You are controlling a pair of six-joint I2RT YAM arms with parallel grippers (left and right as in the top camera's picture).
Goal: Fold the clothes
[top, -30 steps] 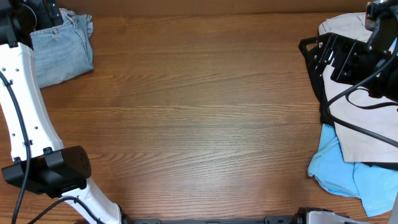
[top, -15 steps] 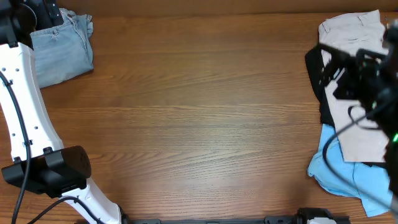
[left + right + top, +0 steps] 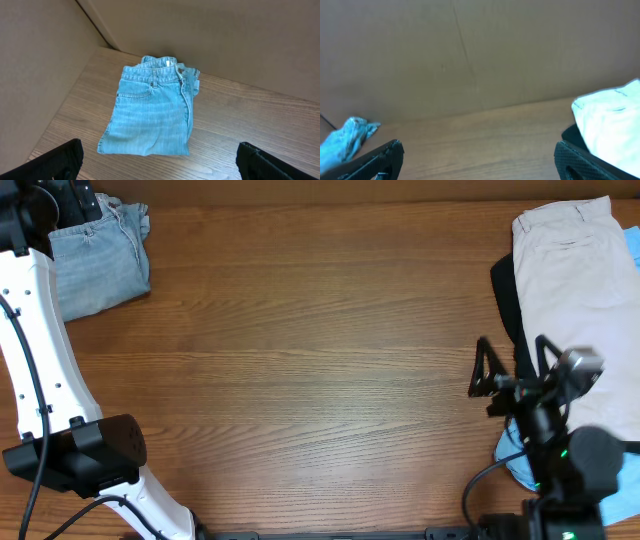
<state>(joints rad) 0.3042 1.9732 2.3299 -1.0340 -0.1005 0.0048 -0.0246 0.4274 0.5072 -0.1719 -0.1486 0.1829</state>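
The faded light-blue denim shorts lie folded at the table's far left corner, and in the left wrist view the waistband faces away. My left gripper is open and empty, held above and just in front of them. The beige shorts lie flat at the far right, on top of a black garment. A sky-blue garment lies crumpled at the front right. My right gripper is open and empty, left of that pile. In the right wrist view the gripper faces the far wall.
Brown cardboard walls enclose the back and left of the wooden table. The white left arm runs along the left edge. The right arm's wrist covers part of the sky-blue garment.
My right arm has swung from over the beige shorts at the far right to the front right, uncovering the shorts. The left arm and the denim shorts have not moved.
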